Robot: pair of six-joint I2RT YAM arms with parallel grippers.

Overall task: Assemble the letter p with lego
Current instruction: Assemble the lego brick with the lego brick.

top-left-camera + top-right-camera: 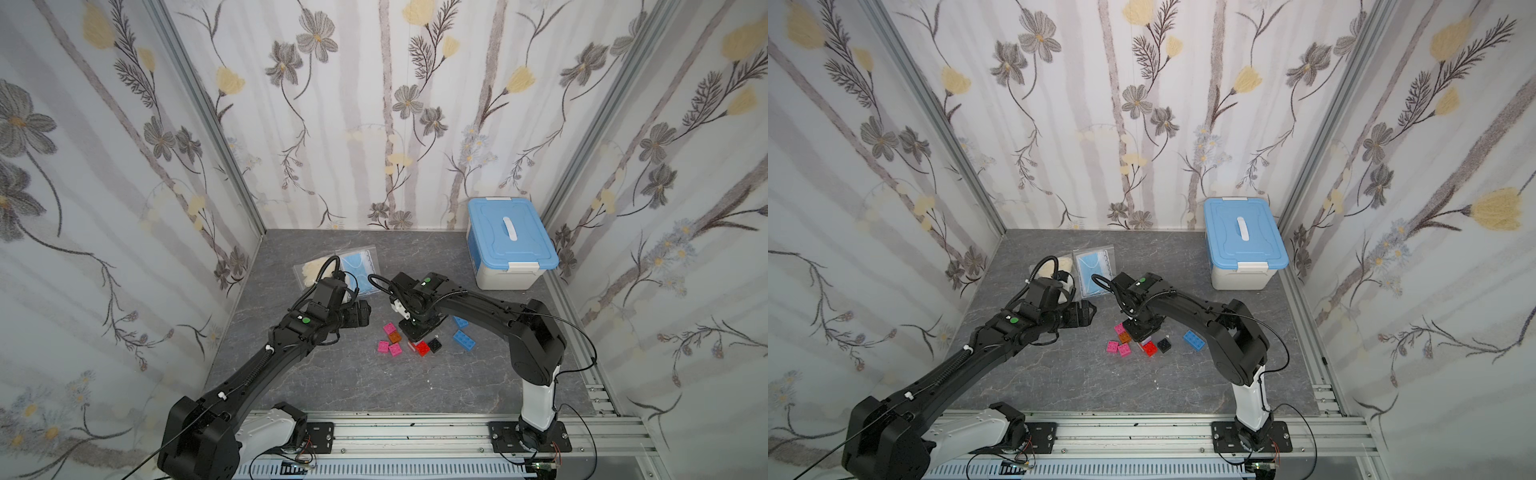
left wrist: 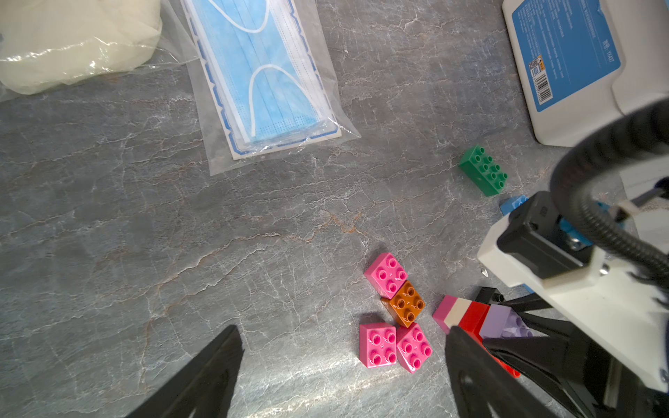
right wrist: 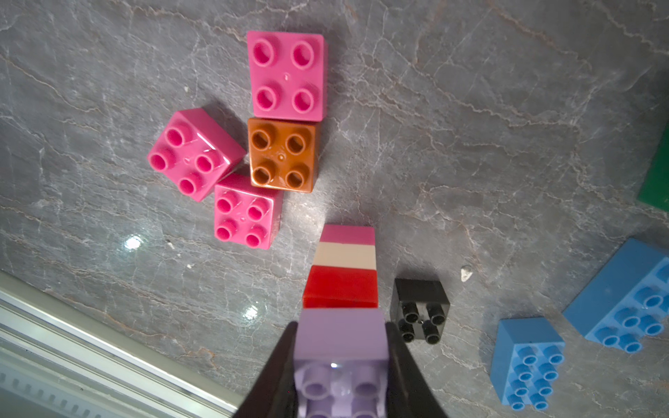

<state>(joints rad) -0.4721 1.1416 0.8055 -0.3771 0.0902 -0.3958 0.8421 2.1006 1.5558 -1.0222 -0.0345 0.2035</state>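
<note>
Risk: tall narrow stack [image 3: 344, 278] on table [image 3: 470, 144] cd tip toward pink bricks [image 1: 395, 349] or black brick [image 1: 434, 345] if pressed off-axis. L end effector [image 2: 342, 331] spread wide, empty, near stack. R end effector [image 3: 341, 325] pinches stack's top lavender brick [image 3: 340, 340], jaws either side.

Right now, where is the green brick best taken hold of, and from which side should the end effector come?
Probably grip the green brick across its two long side walls, near the middle, coming straight down. It lies flat, studs up; those walls are smooth, parallel and have bare table beside them, while a blue brick lies close to one short end.
</note>
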